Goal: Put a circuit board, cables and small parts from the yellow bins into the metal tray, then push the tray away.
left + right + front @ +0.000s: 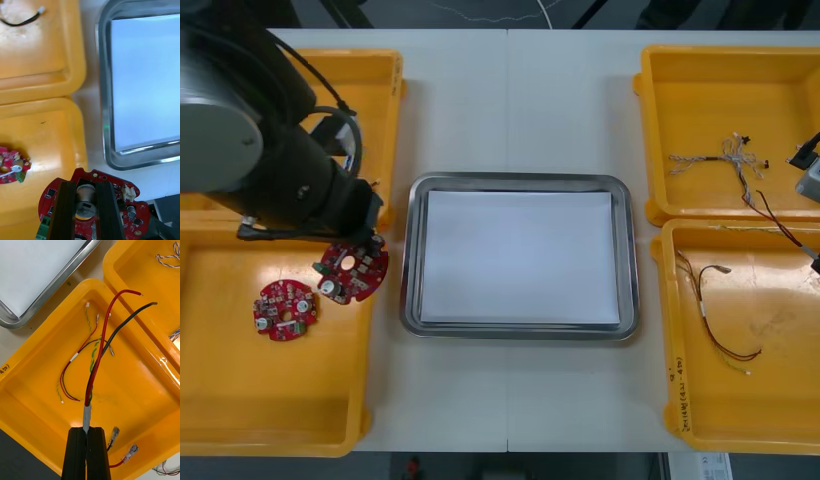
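left fingers (pixel 65 210), black and close up, clamped either side of a round metal part at the middle of a red circuit board (pixel 112 180). from the front, held over the inner end of the near left bin (pixel 240 400) and apparently lifted clear of its floor, with a second board (pixel 284 308) lying loose just beside. tray (pixel 626 260) in the middle of the surface (pixel 510 100), white inside, nothing in it yet.

right fingers (pixel 77 453) almost together, pinched on the taped middle of a red and black cable (pixel 87 416). free ends sticking up and out over the near right bin (pixel 135 397), above a thinner tangle of wires (pixel 74 357) on the bin floor. farther right bin (pixel 720 90) with a twisted blue and white cable (pixel 700 160) inside.

likely step: carry both loads inward to the tray. risks, as a guess:

- grip on one small round part only, so could pivot or slip if swung fast.
- could clip the bin wall or the tray rim if carried low.
- stiff cable ends could catch the bin wall, hook the loose wires and drag them along, or spring back over the tray rim once let go.
- both arms converging on one tray could crowd each other; better taken in turn.
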